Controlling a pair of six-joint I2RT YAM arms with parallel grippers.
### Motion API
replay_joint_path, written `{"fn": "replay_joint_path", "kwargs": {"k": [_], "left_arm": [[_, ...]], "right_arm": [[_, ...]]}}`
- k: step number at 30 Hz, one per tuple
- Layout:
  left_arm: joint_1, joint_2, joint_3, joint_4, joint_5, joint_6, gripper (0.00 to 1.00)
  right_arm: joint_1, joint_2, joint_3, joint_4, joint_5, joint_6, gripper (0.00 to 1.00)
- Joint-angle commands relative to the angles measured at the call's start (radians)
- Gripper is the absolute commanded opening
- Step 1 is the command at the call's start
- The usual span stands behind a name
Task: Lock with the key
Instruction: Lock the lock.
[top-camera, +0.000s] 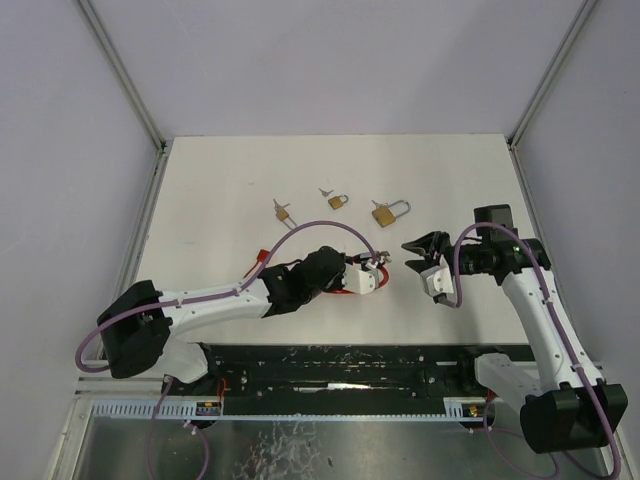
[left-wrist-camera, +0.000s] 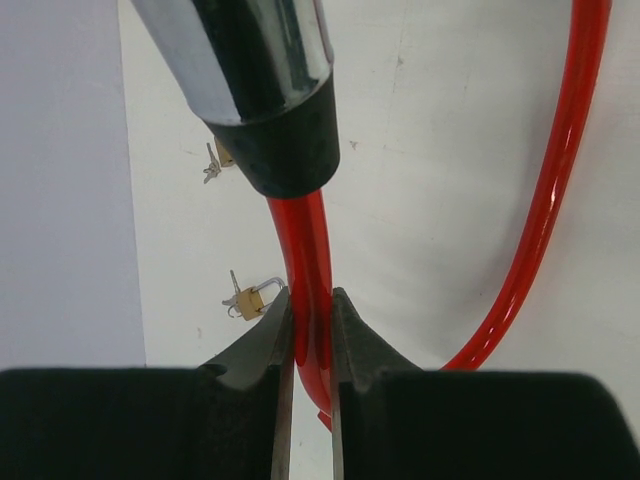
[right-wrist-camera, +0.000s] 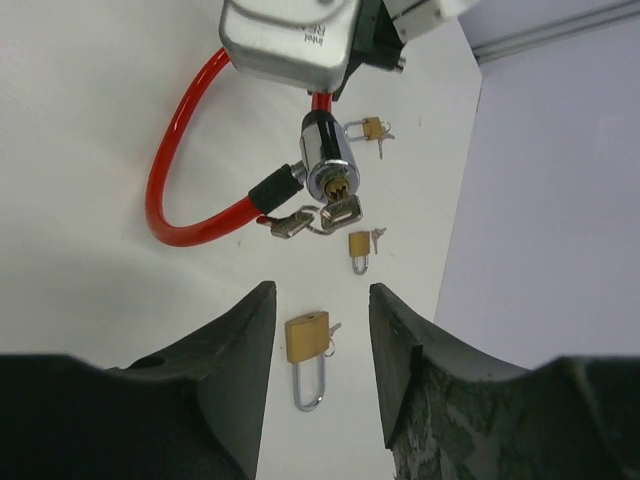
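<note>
Overhead, we present the lock cylinder (top-camera: 376, 264) just left of the right gripper (top-camera: 420, 257). At our left wrist, the left gripper (left-wrist-camera: 310, 320) clamps the red cable (left-wrist-camera: 305, 240) below the cylinder, steadying it. At our right wrist, the jaws stand apart, facing the keys (right-wrist-camera: 322, 216) dangling beneath the cylinder.

You have three brass padlocks lying flat in a row on the far half of the white bench (top-camera: 210, 190), each apart from its neighbours. A small padlock (top-camera: 282, 213) is on the left, a second small padlock (top-camera: 338, 201) in the middle, and a larger padlock (top-camera: 384, 213) on the right with its shackle pointing right. Pale walls with aluminium posts (top-camera: 122, 70) close in the bench.
</note>
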Motion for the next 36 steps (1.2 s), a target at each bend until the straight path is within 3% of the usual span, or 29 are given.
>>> {"fn": "replay_joint_path", "kwargs": {"k": [1, 8, 19, 36], "left_arm": [[0.004, 0.015, 0.0, -0.108, 0.044, -0.016, 0.0], [0.004, 0.029, 0.008, -0.12, 0.053, -0.023, 0.0], [0.004, 0.025, 0.006, -0.121, 0.055, -0.021, 0.0], [0.005, 0.024, 0.007, -0.125, 0.058, -0.019, 0.0]], "right_arm": [[0.051, -0.02, 0.024, -0.02, -0.034, -0.155, 0.49], [0.199, -0.054, -0.048, 0.236, 0.115, 0.032, 0.51], [0.223, -0.026, -0.044, 0.239, 0.222, -0.012, 0.48], [0.255, -0.023, -0.072, 0.27, 0.235, -0.015, 0.41]]}}
